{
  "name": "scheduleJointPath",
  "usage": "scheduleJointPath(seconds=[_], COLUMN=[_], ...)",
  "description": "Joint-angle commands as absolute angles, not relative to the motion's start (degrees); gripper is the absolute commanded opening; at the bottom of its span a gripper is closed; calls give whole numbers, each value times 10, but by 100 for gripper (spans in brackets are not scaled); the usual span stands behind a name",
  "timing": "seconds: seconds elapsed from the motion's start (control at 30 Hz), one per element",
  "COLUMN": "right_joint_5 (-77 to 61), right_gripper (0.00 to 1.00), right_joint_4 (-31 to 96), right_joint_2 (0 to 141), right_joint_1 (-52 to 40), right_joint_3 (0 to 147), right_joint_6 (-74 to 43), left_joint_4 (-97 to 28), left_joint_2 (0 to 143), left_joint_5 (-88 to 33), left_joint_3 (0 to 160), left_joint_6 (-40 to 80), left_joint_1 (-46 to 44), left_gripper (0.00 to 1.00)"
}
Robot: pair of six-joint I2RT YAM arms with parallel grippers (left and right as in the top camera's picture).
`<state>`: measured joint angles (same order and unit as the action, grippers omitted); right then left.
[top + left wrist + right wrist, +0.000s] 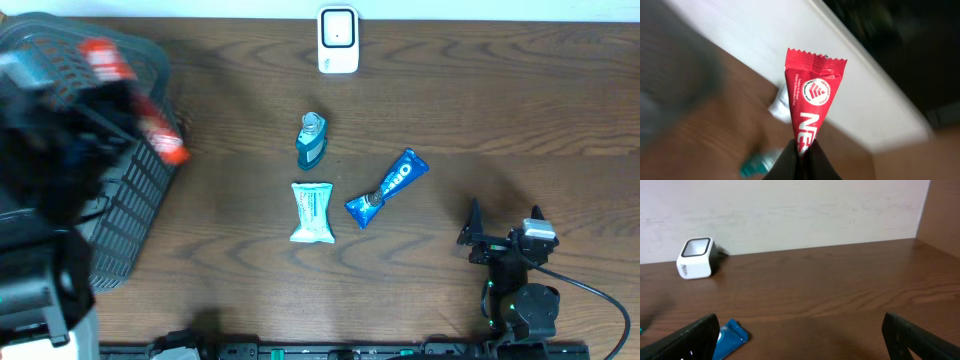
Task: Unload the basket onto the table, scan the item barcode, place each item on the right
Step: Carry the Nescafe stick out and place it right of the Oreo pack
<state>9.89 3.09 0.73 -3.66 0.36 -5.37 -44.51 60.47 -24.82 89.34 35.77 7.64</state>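
my left gripper (801,149) is clamped tight on the middle of a red snack packet (812,97). the packet stands up in front of my wrist camera, off the desk (480,110), with its crimped zigzag edge uppermost. i judge that holding it by the middle leaves the flat printed faces free to turn toward the scanner (338,40), a small white rounded box with a dark window at the far edge of the desk.

the wrapper is glossy film, thin and crinkly, and it narrows where i pinch it. this face shows a round white emblem and white letters but no barcode, so the code is probably on the back.

from above, my left arm is a blur over the dark mesh basket (140,200) at the left. my right gripper (505,212) rests wide open and empty at the front right, out of the way. a teal bottle (311,140), a pale blue pouch (312,212) and a blue foil packet (388,187) lie mid-desk.
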Motion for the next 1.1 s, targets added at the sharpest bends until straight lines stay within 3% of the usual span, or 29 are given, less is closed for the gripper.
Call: scheduleJointPath(seconds=[0.0, 0.17, 0.33, 0.73, 1.07], right_joint_5=[100, 100, 100, 100, 100], right_gripper=[99, 99, 99, 99, 99], right_joint_4=[33, 33, 33, 33, 33], right_joint_2=[6, 6, 6, 6, 6], right_joint_1=[-42, -42, -42, -42, -42], right_joint_3=[3, 3, 3, 3, 3], right_joint_6=[-46, -46, -46, -46, -46], left_joint_4=[-445, -437, -404, -333, -285], left_joint_2=[637, 728, 859, 1113, 1210], left_joint_5=[-212, -99, -68, -100, -180], left_joint_3=[900, 900, 900, 900, 900], left_joint_6=[306, 299, 270, 198, 192], left_joint_1=[-55, -234, -343, -446, -473], left_gripper=[7, 7, 7, 7, 7])
